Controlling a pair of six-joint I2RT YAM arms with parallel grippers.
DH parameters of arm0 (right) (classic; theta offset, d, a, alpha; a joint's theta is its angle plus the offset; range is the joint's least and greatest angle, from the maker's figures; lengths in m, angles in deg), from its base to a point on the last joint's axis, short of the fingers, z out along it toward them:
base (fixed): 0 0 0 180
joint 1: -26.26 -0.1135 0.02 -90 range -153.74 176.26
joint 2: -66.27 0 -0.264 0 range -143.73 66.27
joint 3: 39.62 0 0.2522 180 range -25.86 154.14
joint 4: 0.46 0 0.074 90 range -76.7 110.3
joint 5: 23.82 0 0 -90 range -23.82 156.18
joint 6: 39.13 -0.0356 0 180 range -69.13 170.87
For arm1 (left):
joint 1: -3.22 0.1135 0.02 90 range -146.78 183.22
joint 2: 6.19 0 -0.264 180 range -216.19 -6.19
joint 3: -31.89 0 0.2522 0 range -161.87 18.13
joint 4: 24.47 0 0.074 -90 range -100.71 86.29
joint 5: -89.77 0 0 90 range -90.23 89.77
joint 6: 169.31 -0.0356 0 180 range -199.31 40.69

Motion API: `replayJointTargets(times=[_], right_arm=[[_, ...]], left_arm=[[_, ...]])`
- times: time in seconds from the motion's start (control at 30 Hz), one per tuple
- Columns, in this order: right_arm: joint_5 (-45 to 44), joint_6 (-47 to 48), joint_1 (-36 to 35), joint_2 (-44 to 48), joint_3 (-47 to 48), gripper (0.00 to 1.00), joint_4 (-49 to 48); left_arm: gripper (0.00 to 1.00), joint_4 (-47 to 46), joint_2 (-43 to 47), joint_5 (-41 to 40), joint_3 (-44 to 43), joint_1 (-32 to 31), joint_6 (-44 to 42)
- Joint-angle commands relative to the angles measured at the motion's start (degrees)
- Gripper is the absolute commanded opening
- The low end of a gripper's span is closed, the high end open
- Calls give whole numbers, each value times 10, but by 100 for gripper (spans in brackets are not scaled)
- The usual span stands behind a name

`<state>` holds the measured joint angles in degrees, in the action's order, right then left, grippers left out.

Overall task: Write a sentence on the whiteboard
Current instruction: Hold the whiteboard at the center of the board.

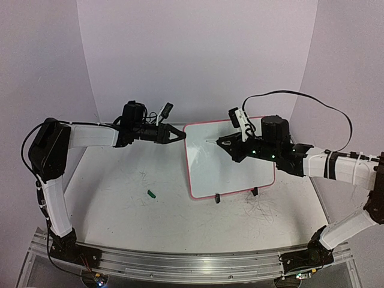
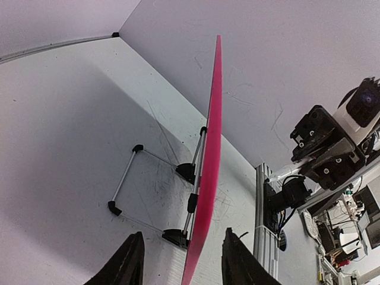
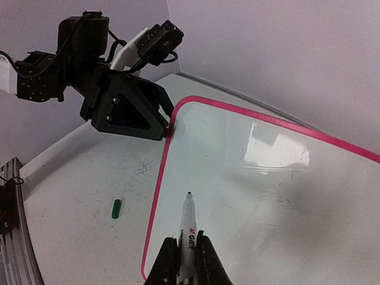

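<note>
Whiteboard (image 1: 234, 171) stands propped on desk (image 1: 114, 186), face blank: sentence judged not begun, all writing left. Left gripper (image 1: 181, 136) set at whiteboard's top-left corner, fingers (image 2: 127, 264) parted astride rim. Uncapped marker (image 3: 188, 219) clamped by right gripper (image 3: 185, 261), tip near whiteboard's upper-left area, contact not discernible

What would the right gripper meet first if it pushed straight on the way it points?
The whiteboard: the marker clamped in the right gripper leads, its tip aimed at the white face near the left rim. Whether it touches is unclear.
</note>
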<state>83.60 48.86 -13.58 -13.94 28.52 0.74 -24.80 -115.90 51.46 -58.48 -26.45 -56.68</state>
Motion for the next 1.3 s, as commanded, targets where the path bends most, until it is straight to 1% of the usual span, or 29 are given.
replayJointTargets(times=[0.0,0.2,0.47,0.73,0.97,1.13,1.27], right_arm=[[-15,39,-11,-18,34,0,-43],[-28,49,-33,-37,46,0,-45],[-46,50,-44,-34,35,0,-47],[-64,53,-44,-24,26,0,-46],[-87,58,-63,-17,-3,0,-38],[-109,71,-83,-27,-4,0,-33],[-118,68,-87,-48,11,0,-33]], left_arm=[[43,-26,-10,21,-31,2,-8],[34,-37,-22,22,-32,-1,5],[27,-44,-26,15,-29,-1,8],[29,-49,-46,19,-41,-1,23],[22,-53,-58,21,-47,-6,26],[20,-55,-57,24,-46,-6,24],[24,-56,-60,33,-47,-10,24]])
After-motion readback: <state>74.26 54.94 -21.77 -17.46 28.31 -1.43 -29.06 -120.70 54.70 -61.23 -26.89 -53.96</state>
